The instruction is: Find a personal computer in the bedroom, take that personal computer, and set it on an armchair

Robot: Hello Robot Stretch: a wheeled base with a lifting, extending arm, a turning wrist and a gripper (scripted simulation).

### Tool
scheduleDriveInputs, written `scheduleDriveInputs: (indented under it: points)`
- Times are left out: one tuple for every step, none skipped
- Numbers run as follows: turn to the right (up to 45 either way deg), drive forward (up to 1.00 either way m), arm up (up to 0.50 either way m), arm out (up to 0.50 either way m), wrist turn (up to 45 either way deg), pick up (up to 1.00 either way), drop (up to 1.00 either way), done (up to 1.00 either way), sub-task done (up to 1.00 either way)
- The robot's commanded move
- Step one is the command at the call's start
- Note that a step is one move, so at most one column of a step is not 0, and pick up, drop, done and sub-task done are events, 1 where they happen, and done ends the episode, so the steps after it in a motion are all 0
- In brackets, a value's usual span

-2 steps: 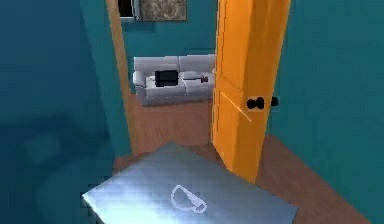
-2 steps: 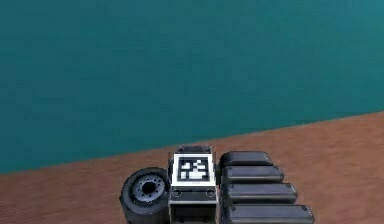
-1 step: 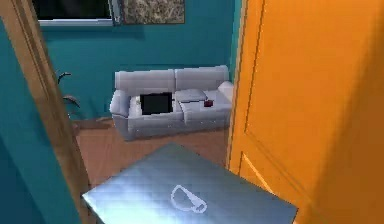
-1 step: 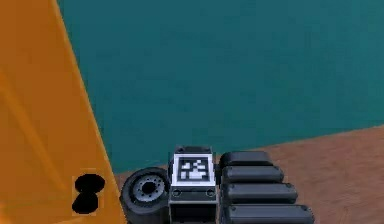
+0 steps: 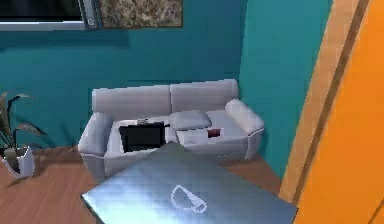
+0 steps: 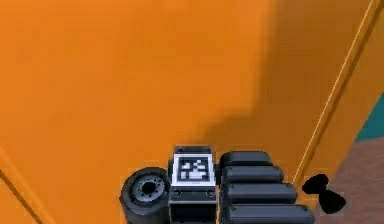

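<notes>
ahead, we look slightly down from some way off toward a grey sofa (image 5: pixel 170 125) at frame centre; sideways, we face an orange panel (image 6: pixel 120 80) close up, shared at the forward view's right edge.

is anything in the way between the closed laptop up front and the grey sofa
Nothing visible: only bare wood floor lies between the closed laptop and the grey sofa. Its seats hold a black screen device and a cushion.
</notes>
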Motion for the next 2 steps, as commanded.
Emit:
scheduleDriveInputs:
  points:
    - [-39.0, 0.0, 0.0, 0.0, 0.0, 0.0, 0.0, 0.0, 0.0]
    - [0.0, 0.35, 0.0, 0.0, 0.0, 0.0, 0.0, 0.0, 0.0]
